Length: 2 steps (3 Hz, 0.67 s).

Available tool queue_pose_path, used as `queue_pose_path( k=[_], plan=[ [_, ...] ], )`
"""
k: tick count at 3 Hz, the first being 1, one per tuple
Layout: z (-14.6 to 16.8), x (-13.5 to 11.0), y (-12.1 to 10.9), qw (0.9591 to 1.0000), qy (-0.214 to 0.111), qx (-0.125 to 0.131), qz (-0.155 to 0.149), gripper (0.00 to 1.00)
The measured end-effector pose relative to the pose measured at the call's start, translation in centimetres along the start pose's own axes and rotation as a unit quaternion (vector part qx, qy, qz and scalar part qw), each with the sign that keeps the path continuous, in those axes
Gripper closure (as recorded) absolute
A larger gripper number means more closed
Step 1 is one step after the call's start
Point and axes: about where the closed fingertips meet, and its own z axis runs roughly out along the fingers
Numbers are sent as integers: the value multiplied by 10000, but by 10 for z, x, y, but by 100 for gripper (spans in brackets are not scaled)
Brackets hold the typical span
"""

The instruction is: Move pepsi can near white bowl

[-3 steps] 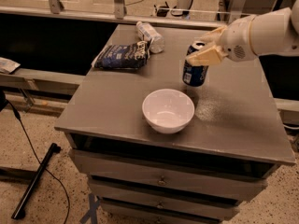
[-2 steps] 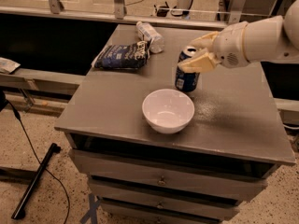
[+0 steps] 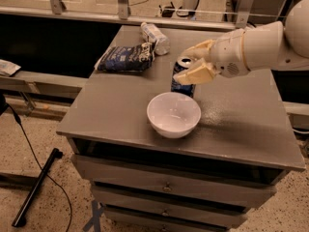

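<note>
The pepsi can (image 3: pixel 181 84) is dark blue with a silver top and stands upright just behind the white bowl (image 3: pixel 174 114), close to its far rim. My gripper (image 3: pixel 194 64) comes in from the right and its cream fingers are opening around the can's upper part, one finger in front and one behind. The bowl is round, glossy and empty, and sits near the front middle of the grey cabinet top (image 3: pixel 241 120).
A flat dark blue snack bag (image 3: pixel 126 58) lies at the back left of the top. A pale silvery can (image 3: pixel 154 37) lies on its side behind the bag. Drawers run below the top's front edge. A black cable lies on the floor at left.
My gripper has carried the pepsi can leftward and a little toward the front, so it is now directly behind the bowl instead of at its back right.
</note>
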Motion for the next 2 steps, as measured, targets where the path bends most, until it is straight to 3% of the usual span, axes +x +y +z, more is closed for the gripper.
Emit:
queue_pose_path(
  k=[2],
  plan=[
    [3,-2,2,10000,-2,-24,-16,36]
  ],
)
